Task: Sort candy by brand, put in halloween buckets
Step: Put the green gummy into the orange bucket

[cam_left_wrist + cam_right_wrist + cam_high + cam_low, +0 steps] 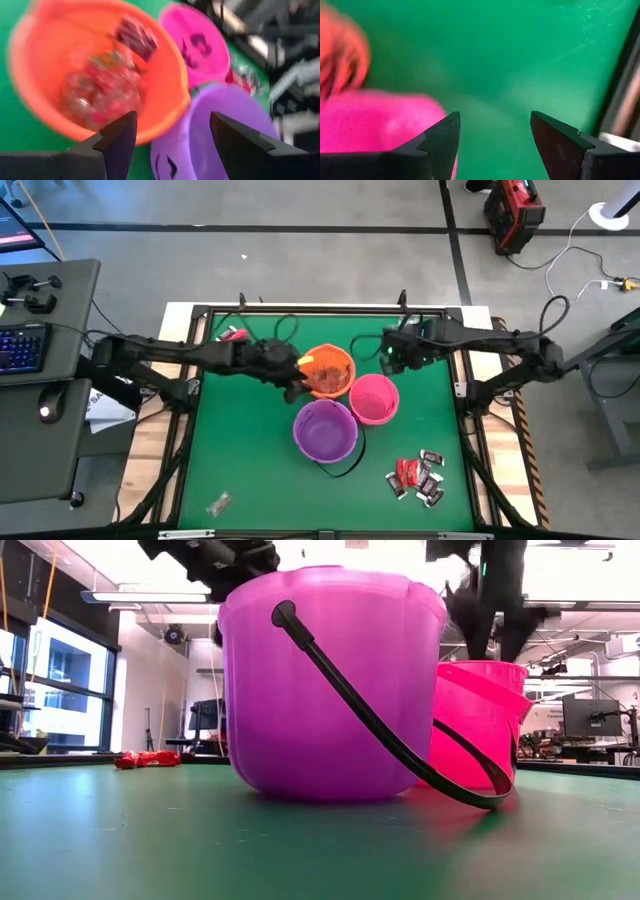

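High view, reading from the left edge: 1 clear-wrapped candy [219,503] lies alone at the lower left of the green table [250,470], and 1 red piece [233,334] sits at the upper left corner. Next, the left gripper [297,375] hangs at the left rim of the orange bucket [330,372], fingers spread apart and empty; its wrist view shows a heap of red and clear wrappers in that bucket, plus what may be a dark one, though blur makes that uncertain. Below centre stands the purple bucket [325,430], touching the orange bucket and the pink bucket [375,399] to its right. The right gripper [398,352] hovers just above the pink bucket's upper edge, fingers apart, nothing between them. At lower right a cluster of red and dark-and-silver candies [417,477] waits untouched. I judge the sorting partly done: orange well filled, purple and pink apparently empty, with the cluster and a few strays left.
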